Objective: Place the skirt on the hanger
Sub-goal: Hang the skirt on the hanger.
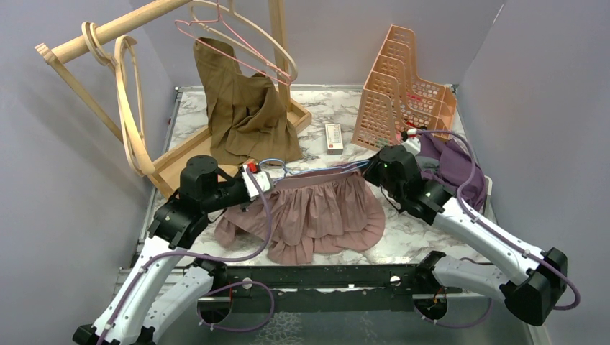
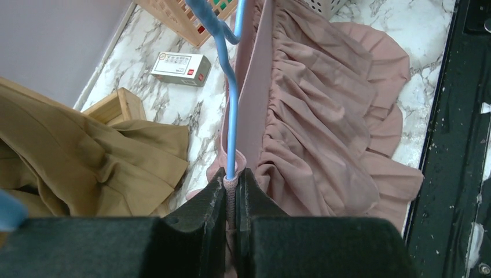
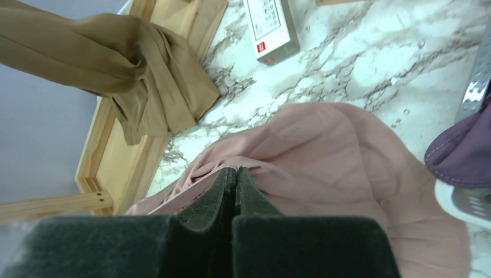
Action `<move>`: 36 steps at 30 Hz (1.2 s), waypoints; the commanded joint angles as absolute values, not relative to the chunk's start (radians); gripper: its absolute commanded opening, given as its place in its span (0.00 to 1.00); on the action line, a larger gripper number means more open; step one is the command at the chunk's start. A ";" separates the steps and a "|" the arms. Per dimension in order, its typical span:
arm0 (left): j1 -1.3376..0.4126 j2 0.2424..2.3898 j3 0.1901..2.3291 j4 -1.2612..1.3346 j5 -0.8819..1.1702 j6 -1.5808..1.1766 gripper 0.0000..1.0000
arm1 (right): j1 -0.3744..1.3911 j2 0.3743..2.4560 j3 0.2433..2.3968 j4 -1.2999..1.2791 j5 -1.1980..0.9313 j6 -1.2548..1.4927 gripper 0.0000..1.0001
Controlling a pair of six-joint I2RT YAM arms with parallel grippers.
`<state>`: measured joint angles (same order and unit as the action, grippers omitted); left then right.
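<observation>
The pink ruffled skirt (image 1: 316, 212) lies on the marble table, its waistband raised and stretched between my two grippers. My left gripper (image 1: 267, 181) is shut on the waistband's left end together with the thin blue hanger (image 1: 277, 165). In the left wrist view the blue hanger (image 2: 231, 116) runs out from between the jaws (image 2: 231, 179) along the skirt (image 2: 324, 133). My right gripper (image 1: 368, 171) is shut on the waistband's right end. In the right wrist view its closed tips (image 3: 236, 169) pinch the skirt's (image 3: 336, 156) pink edge.
A wooden clothes rack (image 1: 93, 36) stands at the back left with wooden hangers (image 1: 129, 108), a pink wire hanger (image 1: 237, 43) and an olive-brown garment (image 1: 244, 108). A small white box (image 1: 334, 138), orange file racks (image 1: 403, 86) and a purple garment (image 1: 453, 162) sit at the back right.
</observation>
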<state>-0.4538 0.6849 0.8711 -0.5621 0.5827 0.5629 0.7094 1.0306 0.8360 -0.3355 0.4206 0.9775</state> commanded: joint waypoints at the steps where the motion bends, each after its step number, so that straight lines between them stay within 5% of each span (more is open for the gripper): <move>1: -0.450 0.667 0.941 -0.722 0.508 0.673 0.00 | 0.661 1.007 0.902 -0.452 0.611 0.872 0.01; 17: -0.450 0.874 1.022 -0.897 0.269 0.698 0.00 | 0.655 0.980 1.025 -0.581 0.665 0.705 0.01; 25: -0.450 0.958 1.083 -0.877 0.213 0.625 0.00 | 0.655 1.032 1.042 -0.373 0.163 0.330 0.01; 36: -0.449 0.983 1.140 -0.804 0.091 0.503 0.00 | 0.655 1.095 1.041 -0.503 0.366 0.241 0.01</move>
<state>-0.4603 0.9913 1.0958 -0.7994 0.2108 0.5510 0.6704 1.1191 1.0298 -0.4580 0.2298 0.3271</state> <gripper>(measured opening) 0.102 0.016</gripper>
